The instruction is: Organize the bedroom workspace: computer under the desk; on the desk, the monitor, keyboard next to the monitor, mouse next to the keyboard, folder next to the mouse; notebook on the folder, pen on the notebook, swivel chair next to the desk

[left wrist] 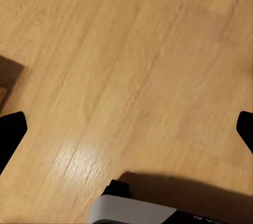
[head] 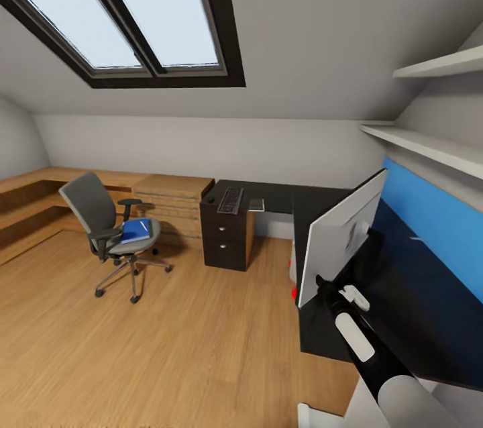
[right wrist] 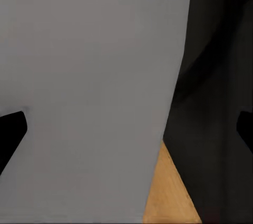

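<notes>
The wide flat monitor (head: 339,240) stands on the near wing of the long L-shaped matt black desk (head: 315,203), its pale grey back turned to the head camera and a small red dot at its lower near corner. No brand or writing can be read on it or anywhere else. The right arm (head: 359,341), black with white shells, reaches toward the monitor's lower back; in the right wrist view the right gripper (right wrist: 126,129) has its two black fingertips (right wrist: 10,129) spread wide at the picture's edges, with the monitor's grey panel (right wrist: 89,87) close ahead between them and a wedge of wooden floor beyond. Whether the fingers touch the panel cannot be told.

On the far wing of the desk lies the slim black keyboard (head: 230,200), above the black drawer unit with round silver knobs (head: 225,240); a small dark flat item lies just beside it, too small to identify.

Well apart on the light wooden floor (head: 168,334) stands the grey upholstered swivel chair (head: 107,227) on its chrome star base, with the flat bright blue folder (head: 134,231) on its seat.

The left gripper (left wrist: 126,129) hangs over bare floor boards, fingertips spread wide and holding nothing.

Overhead is the dark-framed skylight (head: 134,12) in the sloped grey wall; white shelves (head: 436,113) hang above a blue wall panel (head: 429,227) behind the desk.
</notes>
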Tool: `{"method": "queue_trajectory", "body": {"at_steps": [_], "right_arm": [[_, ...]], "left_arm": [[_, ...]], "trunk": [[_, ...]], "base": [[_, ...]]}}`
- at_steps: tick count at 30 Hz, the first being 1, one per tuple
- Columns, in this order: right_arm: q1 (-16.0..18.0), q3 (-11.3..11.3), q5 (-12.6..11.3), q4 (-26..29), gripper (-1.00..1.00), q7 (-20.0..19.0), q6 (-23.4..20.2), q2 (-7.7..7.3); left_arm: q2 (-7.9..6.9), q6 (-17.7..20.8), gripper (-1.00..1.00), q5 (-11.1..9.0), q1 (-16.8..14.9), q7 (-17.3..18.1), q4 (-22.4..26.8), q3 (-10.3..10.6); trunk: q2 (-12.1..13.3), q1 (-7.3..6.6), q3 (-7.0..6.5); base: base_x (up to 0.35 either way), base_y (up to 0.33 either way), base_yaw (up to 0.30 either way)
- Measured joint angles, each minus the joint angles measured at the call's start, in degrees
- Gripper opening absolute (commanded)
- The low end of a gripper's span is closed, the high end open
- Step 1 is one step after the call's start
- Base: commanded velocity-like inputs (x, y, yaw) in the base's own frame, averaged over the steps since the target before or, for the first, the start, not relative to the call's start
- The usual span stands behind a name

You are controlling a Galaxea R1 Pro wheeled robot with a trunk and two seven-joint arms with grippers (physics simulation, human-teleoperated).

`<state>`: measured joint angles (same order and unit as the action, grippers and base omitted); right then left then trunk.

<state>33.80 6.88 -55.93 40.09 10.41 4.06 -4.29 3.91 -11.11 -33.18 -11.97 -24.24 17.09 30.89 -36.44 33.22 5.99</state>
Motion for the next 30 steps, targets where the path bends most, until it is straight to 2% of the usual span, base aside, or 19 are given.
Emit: {"method": "queue_trajectory", "body": {"at_steps": [10,21,30], "right_arm": [[-0.01,-0.19,-0.03,-0.04,1.0,0.01,0.0,-0.09],[-0.02,-0.31,-0.1,0.01,1.0,0.0,-0.02,-0.1],[-0.02,-0.27,-0.06,0.03,1.0,0.01,0.0,-0.1]], "left_arm": [[-0.02,-0.04,1.0,0.0,-0.01,0.01,-0.01,-0.01],[-0.02,-0.04,1.0,0.02,-0.02,0.1,-0.03,0.03],[-0.02,-0.04,1.0,0.0,-0.01,0.1,-0.03,0.0]], "trunk": [[0.01,0.0,0.0],[0.0,-0.01,0.0],[0.01,0.0,0.0]], "base": [[0.0,0.0,0.186],[0.106,0.057,0.012],[0.013,0.006,0.0]]}}
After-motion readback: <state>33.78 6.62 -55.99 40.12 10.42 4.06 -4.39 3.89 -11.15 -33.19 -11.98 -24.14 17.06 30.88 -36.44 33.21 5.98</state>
